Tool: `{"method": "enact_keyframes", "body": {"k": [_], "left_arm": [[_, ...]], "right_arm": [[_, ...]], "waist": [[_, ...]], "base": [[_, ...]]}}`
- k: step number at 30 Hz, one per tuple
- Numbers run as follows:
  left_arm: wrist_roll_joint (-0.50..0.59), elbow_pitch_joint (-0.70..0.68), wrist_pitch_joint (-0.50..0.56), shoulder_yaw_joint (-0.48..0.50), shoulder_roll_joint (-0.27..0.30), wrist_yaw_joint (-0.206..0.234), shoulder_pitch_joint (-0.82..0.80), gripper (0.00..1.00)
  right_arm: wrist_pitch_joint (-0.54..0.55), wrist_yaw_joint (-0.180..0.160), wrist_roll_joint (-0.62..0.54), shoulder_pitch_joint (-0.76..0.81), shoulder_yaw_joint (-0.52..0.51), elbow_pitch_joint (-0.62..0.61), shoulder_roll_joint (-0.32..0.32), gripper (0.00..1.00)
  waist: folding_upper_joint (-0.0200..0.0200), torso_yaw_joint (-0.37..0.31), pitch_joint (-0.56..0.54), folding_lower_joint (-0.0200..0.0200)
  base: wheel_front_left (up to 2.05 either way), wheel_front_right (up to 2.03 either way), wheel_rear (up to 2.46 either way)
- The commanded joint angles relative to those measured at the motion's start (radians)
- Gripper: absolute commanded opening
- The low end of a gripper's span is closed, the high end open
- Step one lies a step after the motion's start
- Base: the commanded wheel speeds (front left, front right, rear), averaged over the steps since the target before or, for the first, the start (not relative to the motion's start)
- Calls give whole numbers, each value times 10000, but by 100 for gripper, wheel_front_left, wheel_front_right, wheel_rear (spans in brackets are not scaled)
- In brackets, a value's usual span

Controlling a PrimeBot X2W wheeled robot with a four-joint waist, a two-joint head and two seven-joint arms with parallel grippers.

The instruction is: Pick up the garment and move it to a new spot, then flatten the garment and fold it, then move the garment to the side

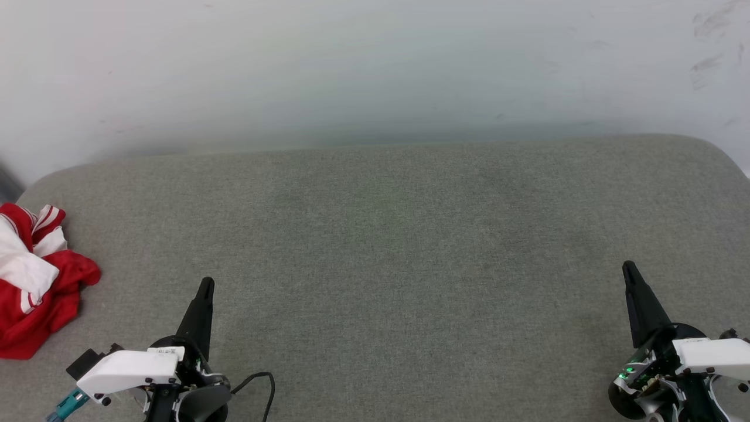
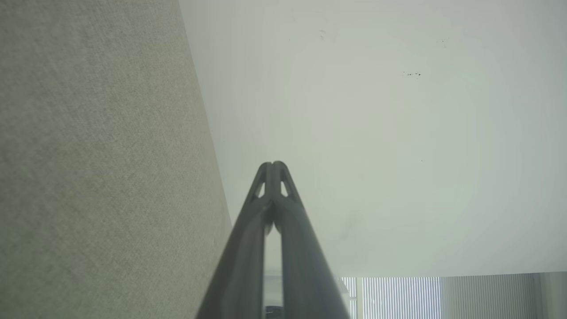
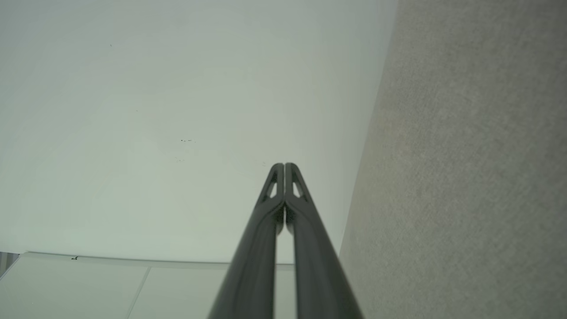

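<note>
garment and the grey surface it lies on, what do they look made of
The garment: soft matte cloth, possibly a synthetic jersey, since it lies crumpled in loose folds. The grey surface: matte woven upholstery-like fabric with a fine flecked weave; perhaps padded, given its rounded corners.

Free room: the grey upholstered surface (image 1: pixel 398 264) lies open to the right of the crumpled garment (image 1: pixel 35 281), out to its rounded far corner. Obstacle: a pale wall (image 1: pixel 375 70) rises behind the garment, along the surface's whole rear edge.
</note>
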Motion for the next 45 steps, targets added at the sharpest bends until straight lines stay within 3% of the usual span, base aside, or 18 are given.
{"method": "enact_keyframes", "body": {"k": [1,34,35,45], "left_arm": [[54,5,3,34,-5,-30,-66,0],[61,5,34,70,-24,-31,-65,0],[50,2,13,21,-21,-2,-7,100],[187,202,-310,-79,-72,9,354,100]], "right_arm": [[19,0,-32,-114,-14,11,35,0],[51,0,-65,-119,-41,13,54,0],[11,0,-14,-1,-33,2,21,100],[-314,-2,-303,375,171,120,51,100]], "waist": [[0,0,0,0],[0,0,0,0],[0,0,0,0],[0,-9,4,0]], "base": [[0,0,0],[0,0,0],[0,0,0],[0,0,0]]}}
